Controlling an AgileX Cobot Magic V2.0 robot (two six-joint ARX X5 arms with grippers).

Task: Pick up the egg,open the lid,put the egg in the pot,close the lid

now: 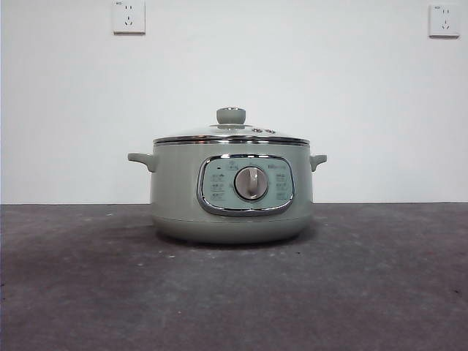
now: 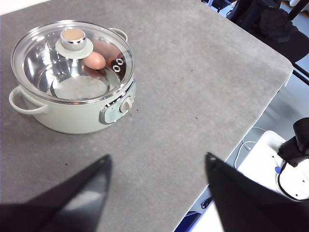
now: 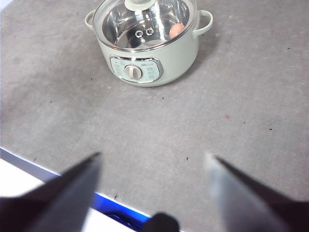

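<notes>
The sage-green pot (image 1: 231,191) stands in the middle of the grey table, its dial panel facing the front camera. The glass lid (image 1: 231,134) with its green knob sits shut on the pot (image 2: 72,113). Through the lid (image 2: 72,60) the reddish-brown egg (image 2: 94,60) lies inside against the steel wall. The right wrist view shows the same pot (image 3: 149,60), lid (image 3: 145,21) and egg (image 3: 177,30). My left gripper (image 2: 157,166) is open, held well back from the pot above bare table. My right gripper (image 3: 152,162) is open too, over the table's near edge. Neither holds anything.
Two wall sockets (image 1: 129,16) (image 1: 444,20) sit high on the white wall behind. The table edge (image 2: 260,108) drops off beside the left gripper, with dark equipment (image 2: 270,24) and a white box (image 2: 277,164) beyond. A blue strip (image 3: 120,208) runs below the near edge.
</notes>
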